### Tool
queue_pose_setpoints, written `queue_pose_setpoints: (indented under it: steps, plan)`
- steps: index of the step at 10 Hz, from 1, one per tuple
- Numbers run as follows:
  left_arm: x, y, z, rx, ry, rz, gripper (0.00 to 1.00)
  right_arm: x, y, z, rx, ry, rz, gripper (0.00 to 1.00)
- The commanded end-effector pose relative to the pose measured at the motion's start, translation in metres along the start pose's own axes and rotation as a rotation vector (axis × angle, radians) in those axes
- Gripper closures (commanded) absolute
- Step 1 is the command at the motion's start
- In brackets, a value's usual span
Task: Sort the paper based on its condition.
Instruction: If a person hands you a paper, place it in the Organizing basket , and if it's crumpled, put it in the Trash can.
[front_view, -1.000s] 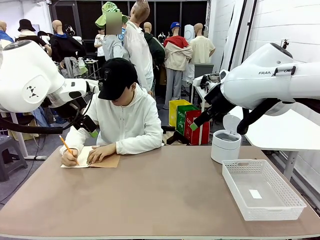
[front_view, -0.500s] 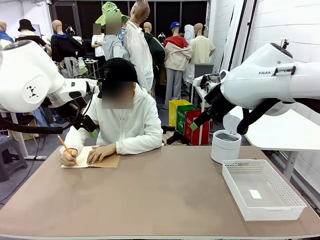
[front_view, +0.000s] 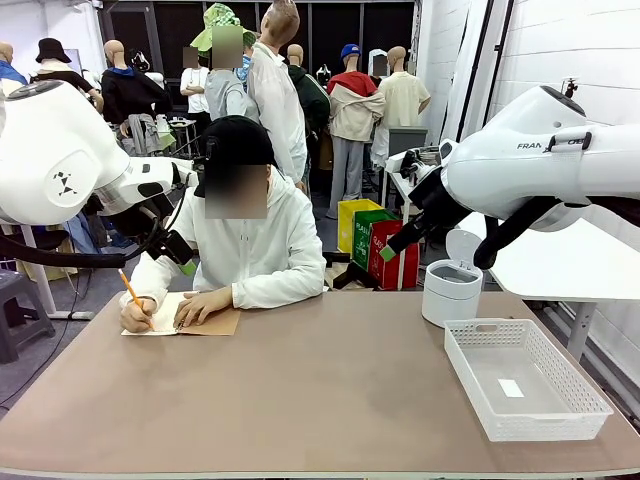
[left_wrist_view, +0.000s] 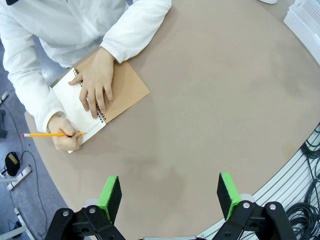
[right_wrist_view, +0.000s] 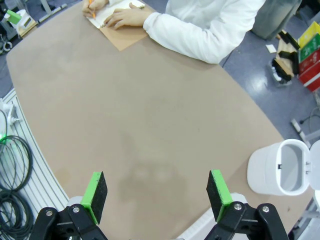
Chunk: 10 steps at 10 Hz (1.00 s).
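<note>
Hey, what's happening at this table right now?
A person writes with a pencil in a spiral notebook at the far edge, the other hand resting on it. The left gripper and right gripper hang open above the table, holding nothing. The white basket sits on the robot's right.

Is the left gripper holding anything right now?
No, the left gripper is open, with bare table between its green pads.
</note>
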<state>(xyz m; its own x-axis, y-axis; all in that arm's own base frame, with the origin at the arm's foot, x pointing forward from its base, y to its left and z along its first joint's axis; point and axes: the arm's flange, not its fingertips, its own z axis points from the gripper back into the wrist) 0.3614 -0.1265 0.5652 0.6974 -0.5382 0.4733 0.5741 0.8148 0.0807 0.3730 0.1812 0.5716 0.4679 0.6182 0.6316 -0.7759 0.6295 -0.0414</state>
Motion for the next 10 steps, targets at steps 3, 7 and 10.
queue_pose_setpoints:
  steps: [3,7,10]
  plan:
    - [-0.0001,0.0003,0.0019,0.000,-0.005,0.001,0.00,0.0001,-0.0001,0.0004,0.006,0.003,-0.002,0.00]
    - [-0.0001,0.0003,0.0019,0.000,-0.005,0.001,0.00,0.0001,-0.0001,0.0004,0.006,0.003,-0.002,0.00]
    - [-0.0001,0.0003,0.0019,0.000,-0.005,0.001,0.00,0.0001,-0.0001,0.0004,0.006,0.003,-0.002,0.00]
